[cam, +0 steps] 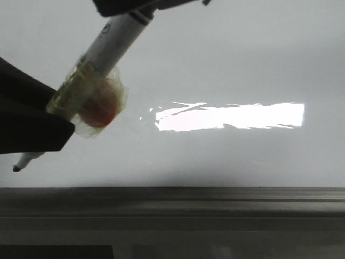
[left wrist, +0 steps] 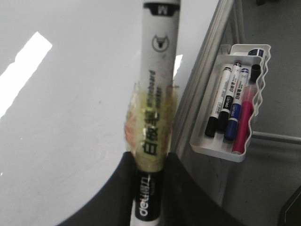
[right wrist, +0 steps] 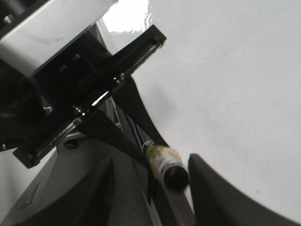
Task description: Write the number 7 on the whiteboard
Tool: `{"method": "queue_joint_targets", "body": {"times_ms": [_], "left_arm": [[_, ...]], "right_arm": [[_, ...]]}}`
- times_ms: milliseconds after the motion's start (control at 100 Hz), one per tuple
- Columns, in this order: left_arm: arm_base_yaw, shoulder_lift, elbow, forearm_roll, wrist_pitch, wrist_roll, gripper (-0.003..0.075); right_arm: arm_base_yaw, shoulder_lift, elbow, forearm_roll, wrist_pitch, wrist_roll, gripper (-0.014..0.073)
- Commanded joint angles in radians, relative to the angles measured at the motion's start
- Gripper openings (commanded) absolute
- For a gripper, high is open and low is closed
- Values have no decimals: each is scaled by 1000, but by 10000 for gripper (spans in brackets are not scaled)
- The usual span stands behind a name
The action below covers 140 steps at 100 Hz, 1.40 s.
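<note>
The whiteboard point(cam: 242, 54) fills the front view, with a dark grey ledge point(cam: 215, 202) along its lower edge. No black stroke of a number 7 shows on it. My left gripper point(cam: 62, 116) is shut on a white whiteboard marker point(cam: 116, 38) wrapped in yellowish tape. The marker's black tip point(cam: 17, 168) points down-left close to the board; I cannot tell if it touches. In the left wrist view the gripper point(left wrist: 150, 162) clamps the marker point(left wrist: 160, 70). My right gripper point(right wrist: 153, 160) is open, with its jaws on either side of the marker's rear end point(right wrist: 171, 174).
A bright rectangular light glare point(cam: 232, 116) lies on the board's middle. In the left wrist view a white tray point(left wrist: 211, 150) hangs beside the board's edge and holds black, blue and pink markers. The right gripper's dark body point(cam: 135, 6) shows at the front view's top.
</note>
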Motion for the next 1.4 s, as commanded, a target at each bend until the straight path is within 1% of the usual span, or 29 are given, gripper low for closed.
{"method": "queue_joint_targets", "body": {"times_ms": [0,110,260,320,410,520,660,760,840,910,980,1020,1030,1050,1200,1330,1380,1390], "left_arm": [[-8,-27,-49,6,-124,0,-20],[-8,-49,-49,6,-121,0,-20],[-8,-77,-49,6,-114,0,-20],[-8,-75,-49,6,-105,0,-20],[-8,-70,-49,6,-105,0,-20],[-8,-67,-49,6,-127,0,-20],[-8,-65,-49,12,-120,0,-20],[-8,-65,-49,10,-120,0,-20],[-8,-65,-49,10,-120,0,-20],[-8,-65,-49,10,-120,0,-20],[-8,-65,-49,10,-120,0,-20],[-8,-65,-49,10,-120,0,-20],[-8,-65,-49,10,-120,0,-20],[-8,-65,-49,10,-120,0,-20],[-8,-65,-49,10,-120,0,-20],[-8,-65,-49,10,-120,0,-18],[-8,-65,-49,8,-119,0,6],[-8,-65,-49,8,-119,0,21]], "right_arm": [[3,0,-42,-30,-97,-12,320],[3,0,-42,-70,-103,-12,320],[3,4,-42,-67,-96,-10,320],[7,3,-42,-67,-116,-10,320],[7,3,-42,-40,-156,-10,320],[7,5,-42,-14,-159,-10,320],[7,26,-42,-10,-164,-10,320],[7,40,-42,25,-171,-10,319],[7,51,-42,35,-182,-10,304],[7,53,-42,42,-190,-10,279],[7,53,-42,52,-197,-10,227],[6,53,-42,63,-197,-10,171],[6,53,-42,66,-197,-10,171],[6,53,-42,66,-197,-10,145],[6,55,-42,72,-188,-10,-66],[6,74,-42,79,-163,-10,-64],[6,84,-42,91,-146,-10,-64],[6,84,-42,97,-143,-10,-64]]}}
